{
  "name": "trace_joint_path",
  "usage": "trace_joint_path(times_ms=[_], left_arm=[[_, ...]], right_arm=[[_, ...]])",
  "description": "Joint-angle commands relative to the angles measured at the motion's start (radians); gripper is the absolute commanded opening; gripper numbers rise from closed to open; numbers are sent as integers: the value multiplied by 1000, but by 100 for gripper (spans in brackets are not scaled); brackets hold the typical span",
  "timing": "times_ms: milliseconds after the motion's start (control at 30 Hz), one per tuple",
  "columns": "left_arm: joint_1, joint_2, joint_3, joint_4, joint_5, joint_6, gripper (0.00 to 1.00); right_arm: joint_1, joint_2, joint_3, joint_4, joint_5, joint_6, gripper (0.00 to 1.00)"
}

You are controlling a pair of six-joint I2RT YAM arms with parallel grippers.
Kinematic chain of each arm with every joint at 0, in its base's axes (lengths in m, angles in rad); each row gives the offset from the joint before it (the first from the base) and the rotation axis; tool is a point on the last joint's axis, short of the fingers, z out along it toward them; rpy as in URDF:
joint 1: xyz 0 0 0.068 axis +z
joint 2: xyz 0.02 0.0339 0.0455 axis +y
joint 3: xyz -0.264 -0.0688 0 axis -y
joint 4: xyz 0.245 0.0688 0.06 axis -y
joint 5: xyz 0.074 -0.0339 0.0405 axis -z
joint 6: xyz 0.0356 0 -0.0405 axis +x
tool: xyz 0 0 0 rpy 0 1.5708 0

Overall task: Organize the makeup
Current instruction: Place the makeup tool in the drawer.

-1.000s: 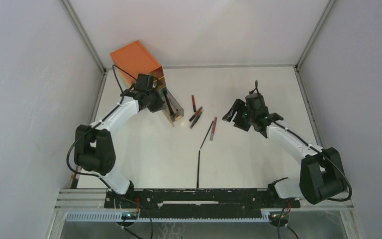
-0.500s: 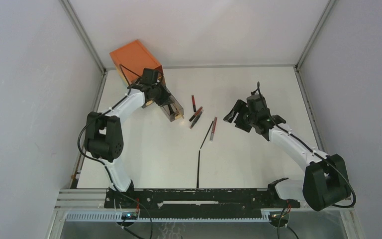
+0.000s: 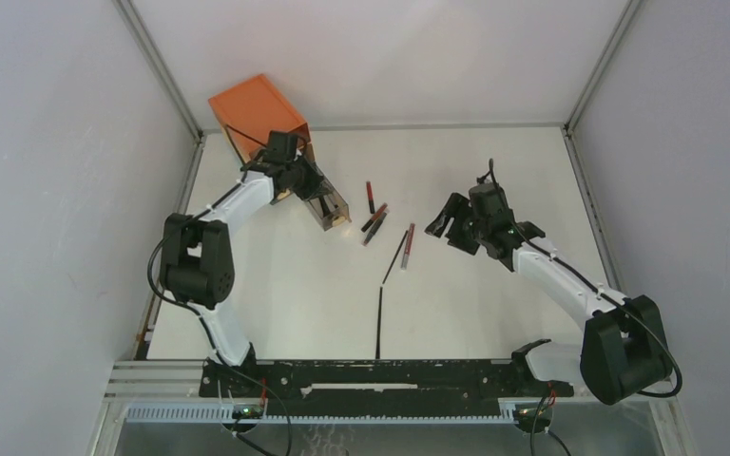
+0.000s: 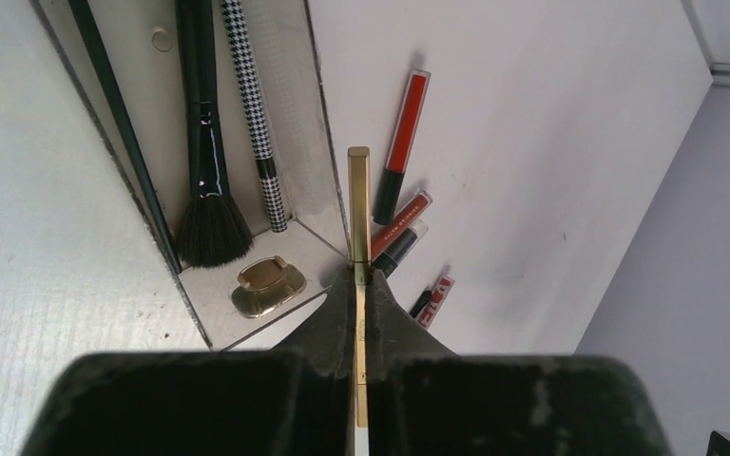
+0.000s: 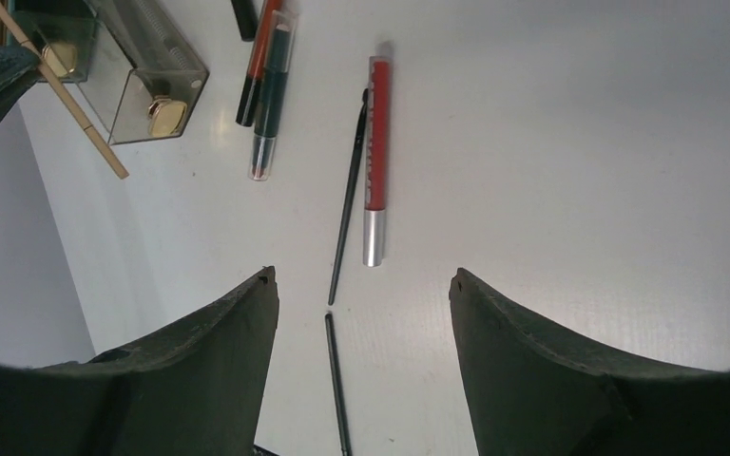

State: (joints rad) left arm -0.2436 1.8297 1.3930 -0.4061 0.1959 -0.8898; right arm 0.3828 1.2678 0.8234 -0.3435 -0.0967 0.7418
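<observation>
My left gripper [image 4: 359,281] is shut on a thin gold pencil [image 4: 358,204] that points forward beside the right wall of the clear drawer [image 4: 312,142]. Inside the drawer lie a black brush [image 4: 204,190], a houndstooth pencil [image 4: 252,104] and a thin dark stick [image 4: 119,123]. My right gripper [image 5: 361,275] hangs open above the table with nothing between its fingers. Under it are a red tube with a silver cap [image 5: 375,157] and two thin black pencils [image 5: 347,199] [image 5: 336,380]. More red and black makeup sticks [image 3: 374,223] lie mid-table.
The orange box [image 3: 257,109] stands at the far left corner with the clear drawer [image 3: 331,207] pulled out toward the middle; its gold knob [image 4: 268,285] faces me. A long black pencil [image 3: 379,323] lies toward the near edge. Grey walls enclose the table.
The left arm has raised its elbow and shifted its wrist slightly toward the far side by the drawer, still holding the pencil. The right arm has barely moved.
</observation>
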Motion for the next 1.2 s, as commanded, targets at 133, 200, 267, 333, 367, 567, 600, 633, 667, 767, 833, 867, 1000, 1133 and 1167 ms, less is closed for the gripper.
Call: trace_joint_path(times_ms=[133,200,267,333,367,567,600,633,667,767,833,867,1000,1133,1167], left_arm=[[26,-150,-33,26,72,39,0],[23,-190,-45,25,115,38,0],[16,-225,-69,29,155,24,0],[4,-254,-102,50,194,7,0],[-1,-268,-125,57,204,-4,0],[-21,-324,-182,67,220,-14,0],[-21,-329,-188,67,220,-13,0],[-20,-331,-194,67,221,-12,0],[-21,-333,-196,66,222,-13,0],[-21,-336,-201,66,223,-12,0],[-21,-340,-201,64,221,-10,0],[-21,-341,-201,64,220,-8,0],[-21,-342,-200,62,221,-5,1],[-20,-350,-185,46,206,29,26],[-16,-356,-174,36,194,45,36]], right_arm=[[115,17,3,364,-320,-117,74],[154,61,3,489,-399,-108,74],[189,112,8,599,-419,-94,74],[217,174,41,664,-438,-82,74],[230,215,72,688,-442,-70,74],[271,366,197,748,-432,-20,75],[271,386,211,758,-433,-9,75],[271,406,222,767,-435,3,74],[271,424,235,771,-437,13,73],[273,481,274,770,-454,37,62],[277,507,296,769,-460,56,48],[278,514,302,769,-460,63,42],[280,532,319,758,-459,79,18],[280,546,359,671,-434,78,0],[280,553,379,639,-433,76,0]])
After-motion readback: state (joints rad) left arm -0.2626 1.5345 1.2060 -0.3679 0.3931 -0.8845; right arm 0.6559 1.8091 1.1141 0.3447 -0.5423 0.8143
